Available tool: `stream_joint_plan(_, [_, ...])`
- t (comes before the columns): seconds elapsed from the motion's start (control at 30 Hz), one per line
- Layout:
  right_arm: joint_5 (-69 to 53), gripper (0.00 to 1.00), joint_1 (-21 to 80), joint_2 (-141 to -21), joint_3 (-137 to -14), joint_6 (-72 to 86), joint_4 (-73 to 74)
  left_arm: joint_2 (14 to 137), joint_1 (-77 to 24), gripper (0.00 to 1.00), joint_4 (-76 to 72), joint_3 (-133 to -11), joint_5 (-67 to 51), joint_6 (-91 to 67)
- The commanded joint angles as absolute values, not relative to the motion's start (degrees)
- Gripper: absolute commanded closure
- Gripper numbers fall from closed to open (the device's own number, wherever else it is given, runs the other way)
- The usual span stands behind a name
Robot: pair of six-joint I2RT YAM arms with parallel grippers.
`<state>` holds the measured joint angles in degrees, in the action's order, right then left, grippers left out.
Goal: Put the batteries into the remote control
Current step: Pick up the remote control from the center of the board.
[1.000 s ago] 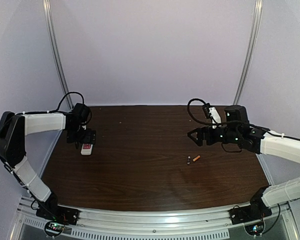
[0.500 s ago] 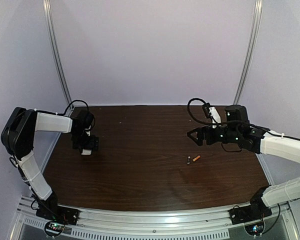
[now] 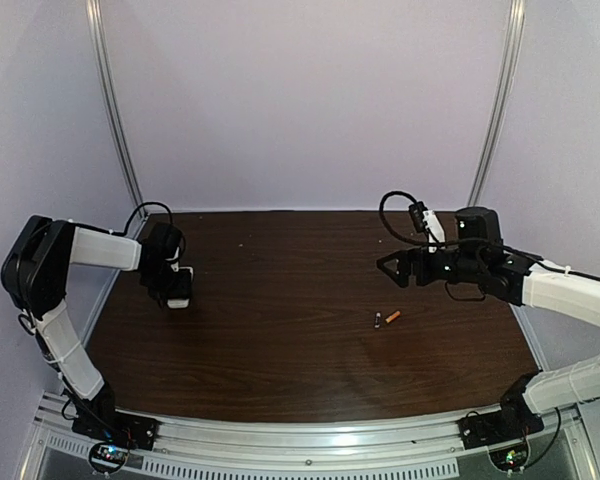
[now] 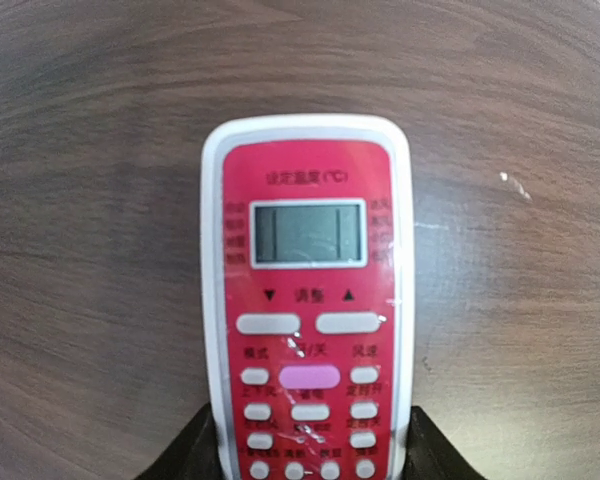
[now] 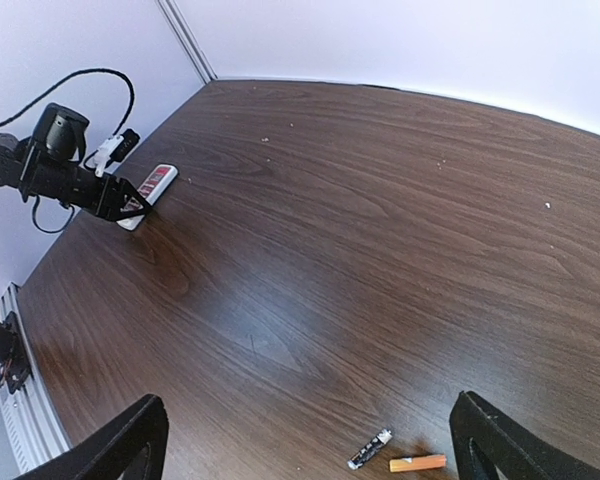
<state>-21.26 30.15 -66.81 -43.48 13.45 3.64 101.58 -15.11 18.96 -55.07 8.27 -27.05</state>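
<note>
The remote point(image 4: 307, 300) lies flat and face up near the left edge of the table point(image 3: 280, 340), its red front with the small grey screen and rows of buttons showing. The left gripper point(image 4: 310, 432) is down over its button end, with one dark finger point(image 4: 192, 452) close against each long side. The jaws are partly drawn in around the remote, and they grip it. The two batteries lie on the wood right of centre, well apart from the remote. The orange battery point(image 5: 417, 463) and the dark battery point(image 5: 369, 450) lie just beside each other, both on their sides, at a slight angle to one another. The right gripper point(image 5: 310, 420) hangs above the table just beyond them, toward the back wall, its jaws spread wide, holding nothing and touching neither battery.
</note>
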Motion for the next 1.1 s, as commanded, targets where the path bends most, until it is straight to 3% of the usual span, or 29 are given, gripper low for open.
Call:
stream_joint_plan(0.0, [-26.59, 0.00, 27.98, -64.42, -42.24, 15.17, -0.53, 101.35, -14.96, 0.56, 17.09, -50.61, 3.37, -27.17])
stream_joint_plan(0.17, [-31.55, 0.00, 25.33, -62.23, -40.57, 18.94, -6.72, 97.94, -18.09, 0.65, 17.00, -50.34, 2.00, -25.71])
stream_joint_plan(0.3, [-34.07, 0.00, 24.96, -62.04, -41.76, 17.88, -6.86, 93.13, -23.44, 0.66, 18.19, -52.72, -0.97, -23.76])
stream_joint_plan(0.63, [-43.13, 0.00, 26.87, -55.74, -43.90, 9.04, -4.47, 82.21, -35.77, 0.70, 23.70, -58.45, -23.17, -16.95])
stream_joint_plan(1.07, [-39.94, 0.00, 44.61, -53.68, -51.68, -2.48, 12.26, 69.98, -46.42, 0.73, 28.91, -59.06, -52.09, -15.79])
